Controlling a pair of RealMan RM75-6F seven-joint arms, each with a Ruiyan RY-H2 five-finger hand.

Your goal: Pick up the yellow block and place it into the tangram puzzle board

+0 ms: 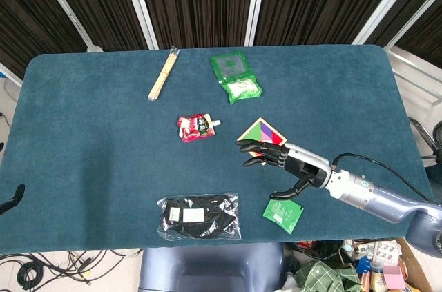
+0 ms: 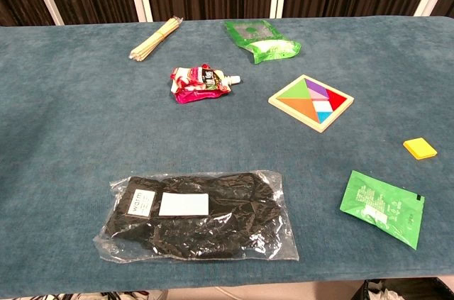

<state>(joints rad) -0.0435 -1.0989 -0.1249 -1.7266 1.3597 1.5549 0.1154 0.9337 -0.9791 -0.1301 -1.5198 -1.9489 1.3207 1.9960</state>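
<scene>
I am reaching in with my right hand [image 1: 280,161], which is hanging above the table near the middle right of the head view, fingers spread apart and holding nothing; in the chest view only dark fingertips are poking in along the top right edge. My left hand is barely showing: a dark tip at the far left edge of the head view may be part of it, and I cannot tell how its fingers are lying. The yellow block [image 2: 420,148] is lying flat on the teal table [image 2: 64,137] at the right side of the chest view, apart from the tangram puzzle board [image 2: 311,102] and just above the small green packet [image 2: 381,207]; in the head view my own hand is covering it. I am judging this as the approach step, with the pick not yet begun. The next move is calling for bringing my fingers down over the block and pinching its thin edges, then carrying it toward the board, where the coloured pieces are leaving a pale gap near its lower right corner. As for writing, the black item in the clear bag [image 2: 198,215] at the lower left is carrying a white label and some light lettering, too small for me to read; the red pouch [image 2: 200,82] and the large green pouch [image 2: 262,40] are printed too, but nothing legible.
</scene>
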